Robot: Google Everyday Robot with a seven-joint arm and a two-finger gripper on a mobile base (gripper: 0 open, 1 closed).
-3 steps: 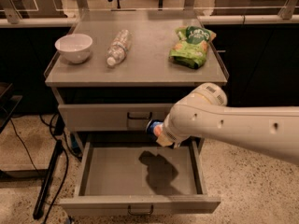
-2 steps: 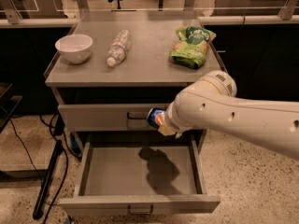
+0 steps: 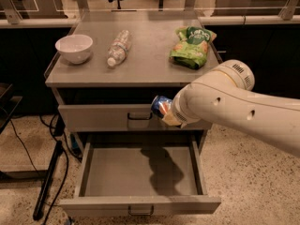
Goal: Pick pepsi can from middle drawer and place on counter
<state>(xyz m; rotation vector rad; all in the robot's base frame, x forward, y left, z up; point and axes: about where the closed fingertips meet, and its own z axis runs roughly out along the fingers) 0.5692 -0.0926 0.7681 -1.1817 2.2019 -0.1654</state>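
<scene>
The pepsi can [image 3: 161, 107], dark blue with a red, white and blue logo, hangs tilted in the air in front of the closed top drawer. My gripper [image 3: 166, 113] is shut on it at the end of the white arm [image 3: 225, 107], which hides most of the fingers. The middle drawer [image 3: 108, 172] is pulled open below, and its grey floor holds only the arm's shadow. The counter [image 3: 150, 64] lies just above and behind the can.
On the counter stand a white bowl [image 3: 74, 48] at the left, a clear water bottle [image 3: 118, 47] lying in the middle and a green snack bag [image 3: 192, 46] at the right. The top drawer [image 3: 103, 117] is closed. Cables and a dark stand [image 3: 49, 177] are on the floor at the left.
The arm has lifted the pepsi can up and slightly to the right, from just above the open drawer to the height of the top drawer's front.
</scene>
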